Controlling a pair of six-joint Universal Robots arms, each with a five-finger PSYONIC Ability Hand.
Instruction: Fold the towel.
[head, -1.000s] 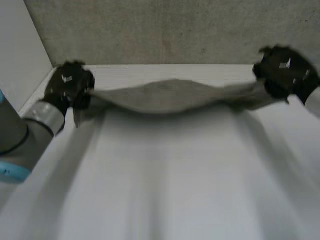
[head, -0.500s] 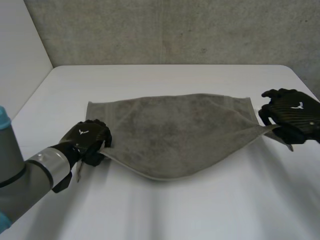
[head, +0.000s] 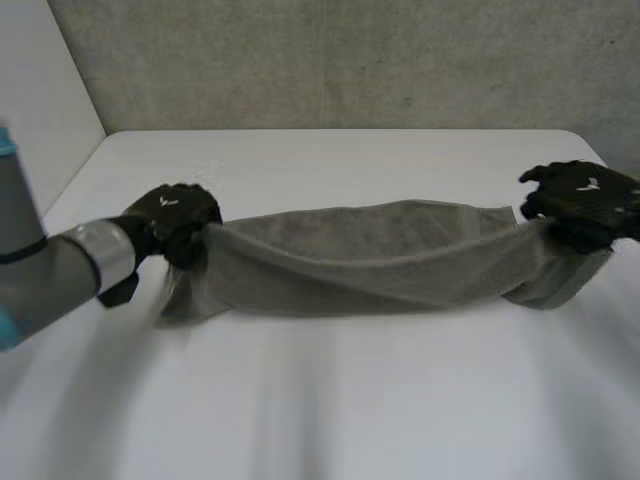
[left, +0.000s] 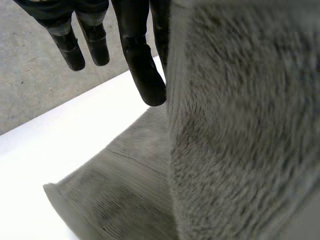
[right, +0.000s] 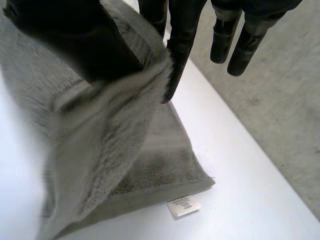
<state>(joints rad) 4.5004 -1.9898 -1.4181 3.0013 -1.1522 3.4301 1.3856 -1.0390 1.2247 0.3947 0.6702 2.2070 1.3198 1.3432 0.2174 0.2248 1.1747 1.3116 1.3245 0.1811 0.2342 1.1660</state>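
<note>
A grey towel (head: 370, 255) stretches as a long sagging band between my two hands, its lower part resting on the white table (head: 330, 400). At the towel's left end my left hand (head: 175, 220) is shut on a corner. My right hand (head: 580, 200) grips the right end the same way. In the left wrist view the towel (left: 235, 140) hangs beside the fingers (left: 145, 75), with more of it lying on the table below. In the right wrist view the thumb and a finger (right: 180, 50) pinch the cloth (right: 110, 130). A white label (right: 183, 205) sticks out from the towel's edge on the table.
A grey concrete wall (head: 330, 60) rises behind the table's far edge, and a pale wall (head: 40, 120) stands at the left. My left arm (head: 50, 280) reaches across the table's left side.
Half a second ago the towel lay spread wide with my hands nearer the front. Both hands have since lifted and carried their corners toward the far side, gathering the towel into a band.
</note>
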